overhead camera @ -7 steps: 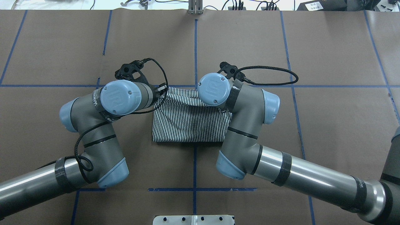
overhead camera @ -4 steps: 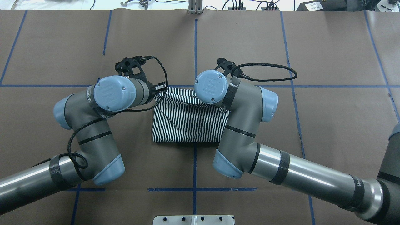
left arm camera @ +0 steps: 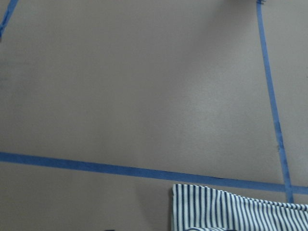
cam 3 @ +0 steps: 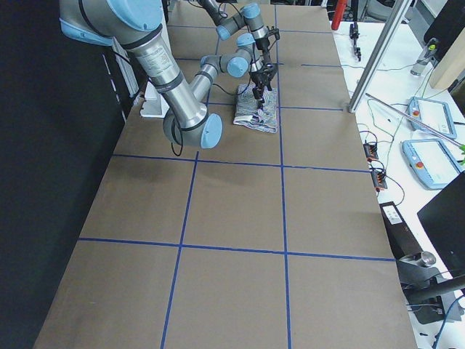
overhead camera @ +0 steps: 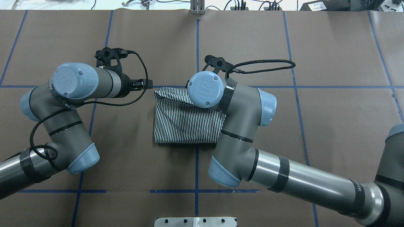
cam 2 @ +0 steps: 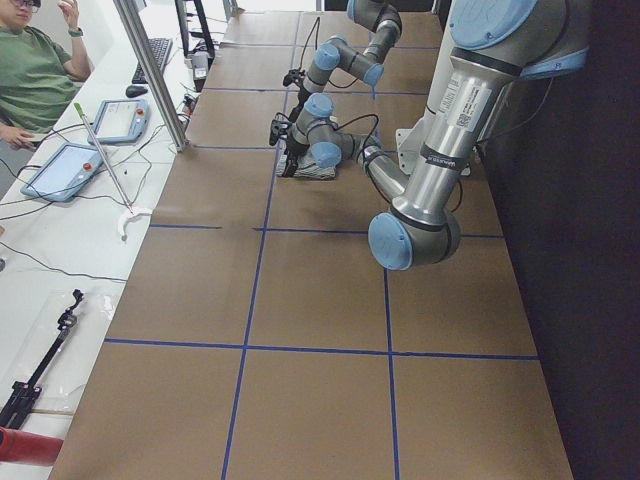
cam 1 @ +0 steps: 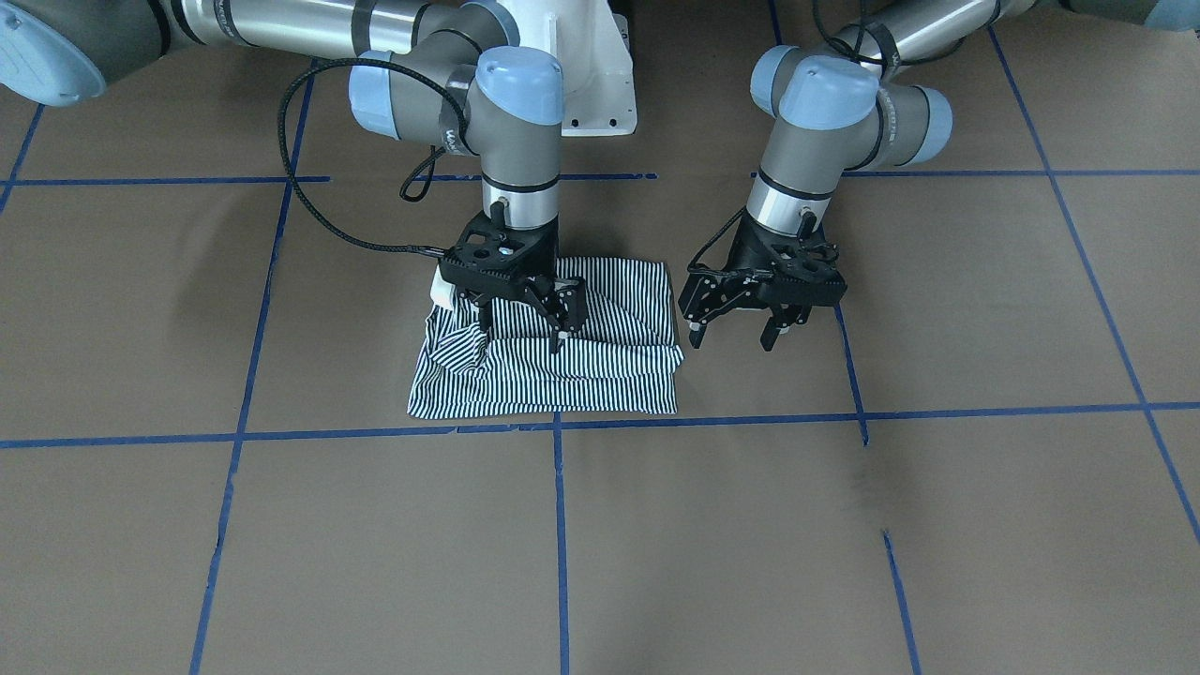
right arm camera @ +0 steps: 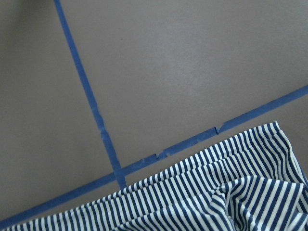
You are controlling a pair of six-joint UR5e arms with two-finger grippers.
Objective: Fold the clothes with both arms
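The bench point(overhead camera: 284, 47), papered in brown and divided into squares by blue tape lines point(overhead camera: 197, 47), carries the work. The right arm point(overhead camera: 240, 126) enters from the lower right of the overhead frame and bends over the garment. The left arm point(overhead camera: 63, 126) enters from the lower left and stands to one side of it. The polo shirt point(overhead camera: 186, 126) lies at the centre of that frame as a compact striped rectangle. Its lower edge is straight and its upper edge rumpled, so the fold appears largely done, with smoothing probably outstanding. In the front-facing frame, the right tool point(cam 1: 522, 335) points down at a tilt over the left-centre part of the shirt, jaws spread wide, nothing gripped. Whether its tips touch the cloth cannot be determined. The left tool point(cam 1: 732, 339) hangs over bare bench just beside the shirt's right edge, jaws equally wide and empty, apparently placed there to leave the cloth undisturbed.
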